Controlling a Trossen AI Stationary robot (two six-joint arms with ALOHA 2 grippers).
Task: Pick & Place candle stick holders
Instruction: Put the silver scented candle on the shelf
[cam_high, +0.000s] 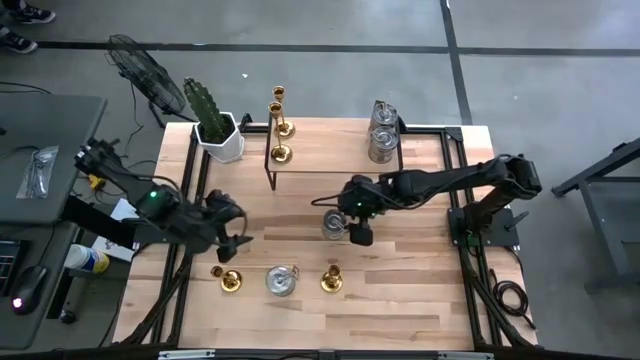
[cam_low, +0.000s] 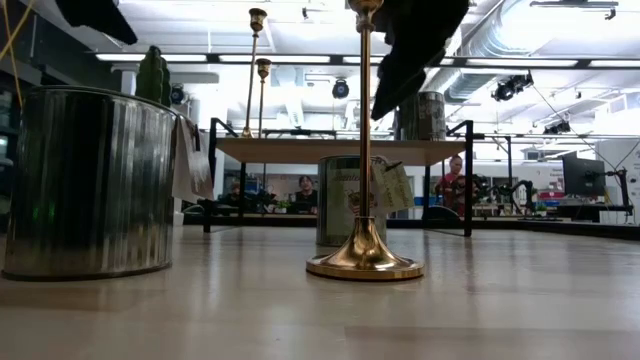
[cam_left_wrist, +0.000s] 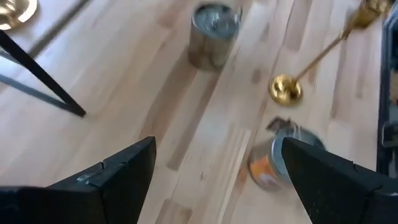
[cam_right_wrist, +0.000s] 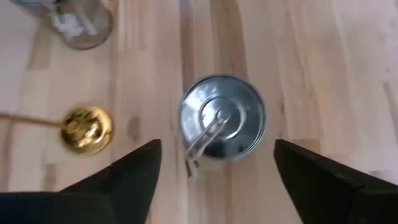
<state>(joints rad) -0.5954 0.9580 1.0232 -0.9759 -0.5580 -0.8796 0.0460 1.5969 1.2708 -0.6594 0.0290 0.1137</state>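
Left side first: cactus pot (cam_high: 220, 135) at the far left corner, not my concern. My left gripper (cam_high: 232, 243) hovers over the near-left part of the table (cam_high: 420, 300), fingers spread wide and holding nothing; its wrist view shows bare wood between them.

Just near of it, the front row: a gold candlestick (cam_high: 229, 280), a silver holder (cam_high: 281, 281), a second gold candlestick (cam_high: 332, 279), all upright and apart from each other.

Far centre, on the raised black-framed shelf (cam_high: 330, 148): two more gold candlesticks (cam_high: 280, 125) on its left end, two silver holders (cam_high: 381, 135) stacked or close together on its right end; I cannot tell which.

Centre-right: my right gripper (cam_high: 357, 230) hangs just above the lone mid-table silver holder (cam_right_wrist: 222, 118), released, fingers flanking it on both sides but not touching.

Step in hand, as I judge it: the approach for a grasp on this mid-table holder, likely bound for the shelf.

Next move calls for a straight descent, staying centred over the cup, then a firm close on its round wall; shiny metal could slip, and the tag (cam_right_wrist: 202, 140) at its rim could snag a finger
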